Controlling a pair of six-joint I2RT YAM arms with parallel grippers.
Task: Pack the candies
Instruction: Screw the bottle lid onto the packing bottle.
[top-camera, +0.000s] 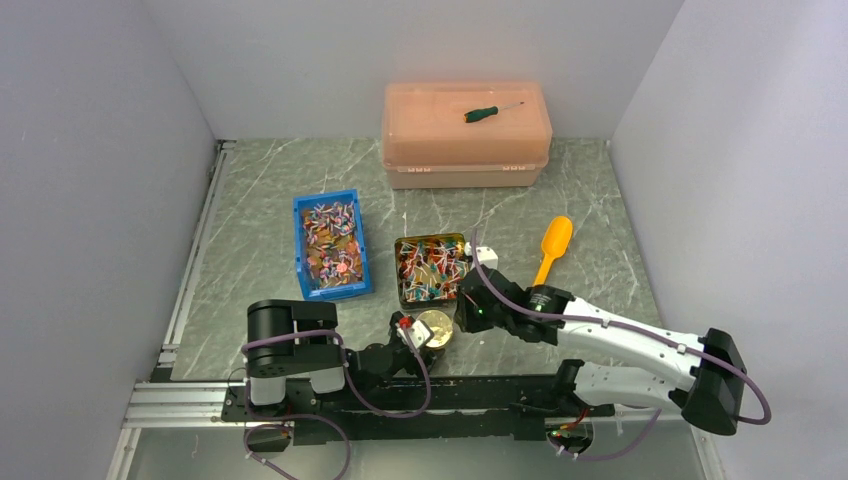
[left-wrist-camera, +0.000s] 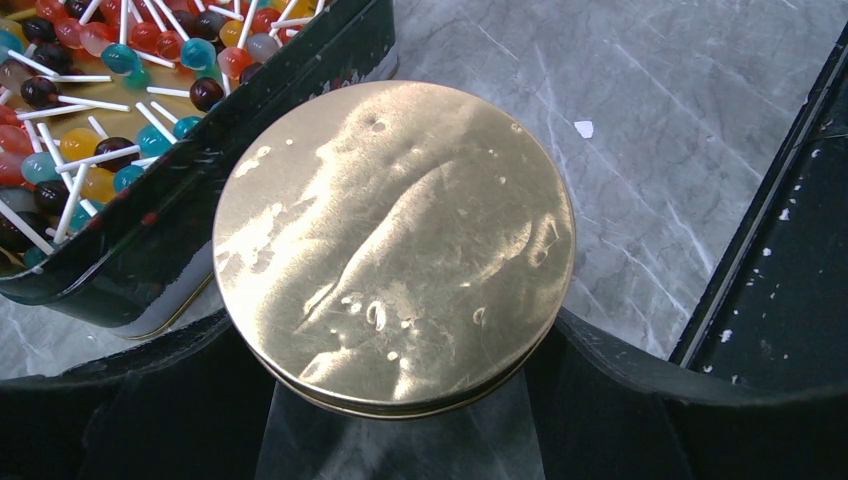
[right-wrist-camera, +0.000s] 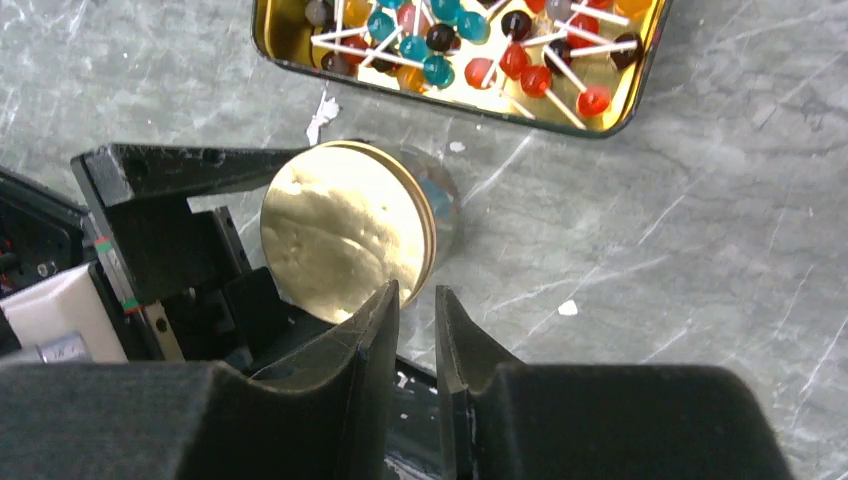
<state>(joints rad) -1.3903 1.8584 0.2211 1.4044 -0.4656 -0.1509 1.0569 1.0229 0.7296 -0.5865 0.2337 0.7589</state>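
Observation:
The candies are small coloured balls on white sticks. One heap fills a blue bin (top-camera: 300, 262) and another lies in a dark open tin (top-camera: 402, 290) (candies (top-camera: 330, 245), (left-wrist-camera: 120, 60), (right-wrist-camera: 480, 50)). Just in front of the tin, a clear jar with a gold lid (top-camera: 434, 327) (left-wrist-camera: 395, 240) (right-wrist-camera: 345, 230) stands upright. My left gripper (top-camera: 415, 333) (left-wrist-camera: 395, 400) is shut on the jar's sides. My right gripper (top-camera: 470, 310) (right-wrist-camera: 417, 300) hovers beside the lid's edge, its jaws a narrow gap apart with nothing between them.
An orange scoop (top-camera: 552, 245) lies on the table right of the tin. A peach lidded box (top-camera: 465, 150) stands at the back with a green-handled screwdriver (top-camera: 482, 113) on top. Grey walls close in both sides, and a black rail (top-camera: 400, 395) runs along the near edge.

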